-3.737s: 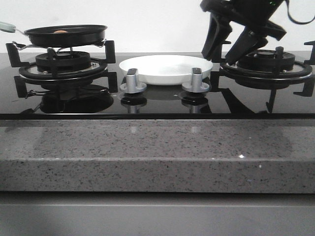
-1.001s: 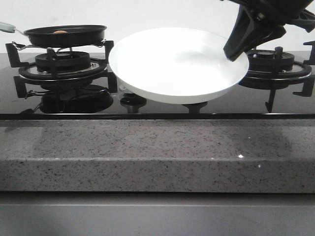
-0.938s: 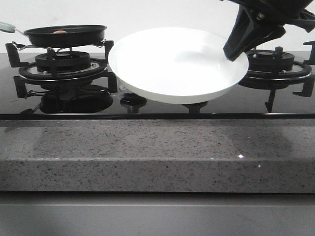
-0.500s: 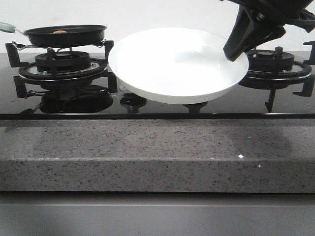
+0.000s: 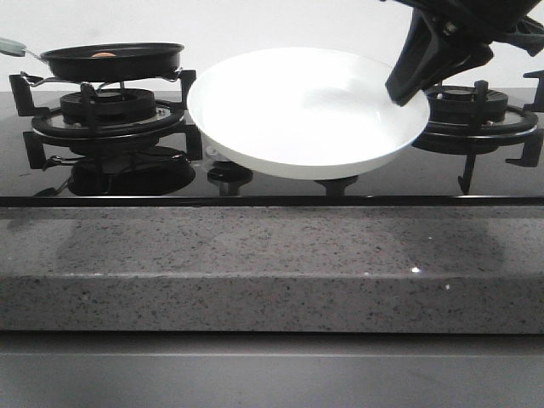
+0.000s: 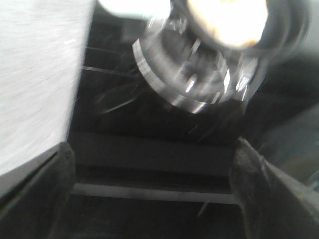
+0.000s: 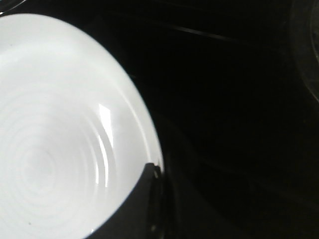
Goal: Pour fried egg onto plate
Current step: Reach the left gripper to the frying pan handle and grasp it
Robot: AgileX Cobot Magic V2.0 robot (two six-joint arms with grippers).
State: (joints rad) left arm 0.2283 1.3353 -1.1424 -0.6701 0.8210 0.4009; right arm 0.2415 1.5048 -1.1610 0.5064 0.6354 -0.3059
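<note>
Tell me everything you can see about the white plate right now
The plate is a wide, shallow, round dish, glossy white like glazed ceramic, with a raised rim and faint concentric rings inside. It is empty. The right gripper pinches its rim on the right side and holds it lifted above the black stovetop, tilted so its inside faces the front camera. It hangs between the two burners, and nothing else touches it.

Low frontal view across the hob; close wrist cameras downward, the plate (image 5: 306, 110) shared with the right one
</note>
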